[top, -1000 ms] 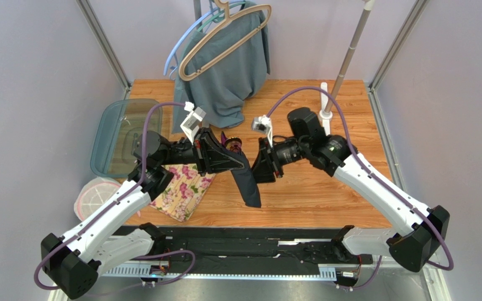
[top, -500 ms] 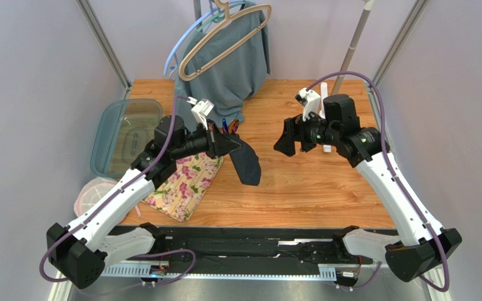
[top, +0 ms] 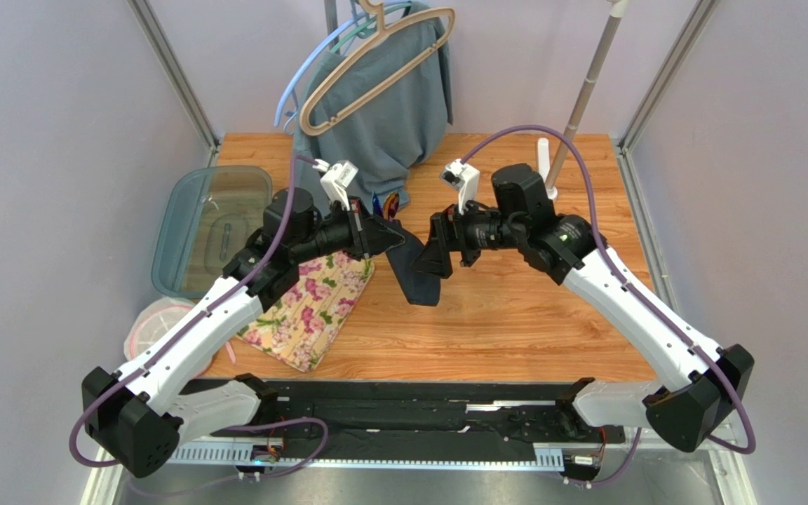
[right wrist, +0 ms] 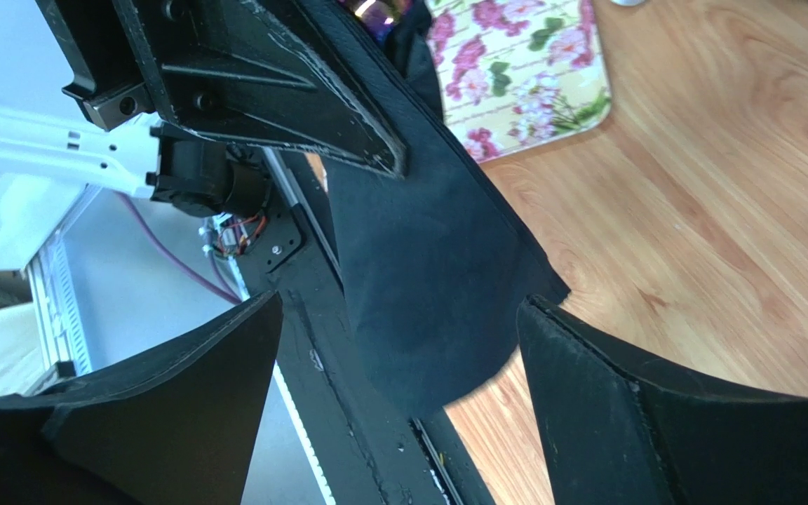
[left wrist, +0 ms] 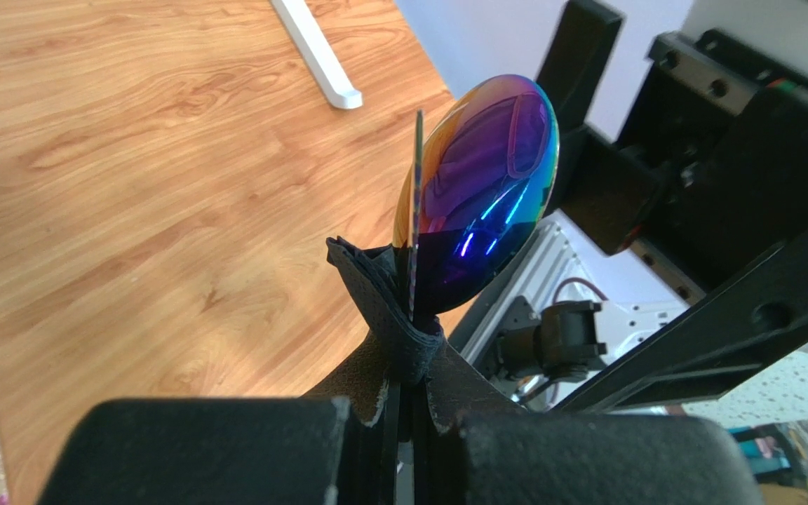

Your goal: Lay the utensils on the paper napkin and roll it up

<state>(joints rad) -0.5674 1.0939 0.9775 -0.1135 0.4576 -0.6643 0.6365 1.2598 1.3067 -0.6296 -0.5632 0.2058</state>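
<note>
Left gripper (top: 396, 240): fingers pressed together, pinching the black paper napkin (top: 420, 278) in the air above the table (top: 545, 316), just right of the floral mat (top: 313, 305).

Left wrist view: the napkin is bunched around the neck of the spoon (left wrist: 487, 179), right at the fingertips. The bowl stands up out of the fold, with a purple-blue-green sheen. A second thin piece (left wrist: 417, 210) sits edge-on against the bowl; which kind it is cannot be told. So the utensils are in the napkin, within the left grip.

Rest of the napkin hangs down as a loose dark flap.

Right gripper (top: 435, 258): jaws spread wide, facing the left one, the hanging flap between its fingers (right wrist: 219, 358). The flap's edge comes close to the right-hand finger; contact cannot be told.

Behind: a grey-teal garment (top: 387, 116) on hangers (top: 371, 53). A clear tub (top: 203, 226) sits at the table's left edge.
</note>
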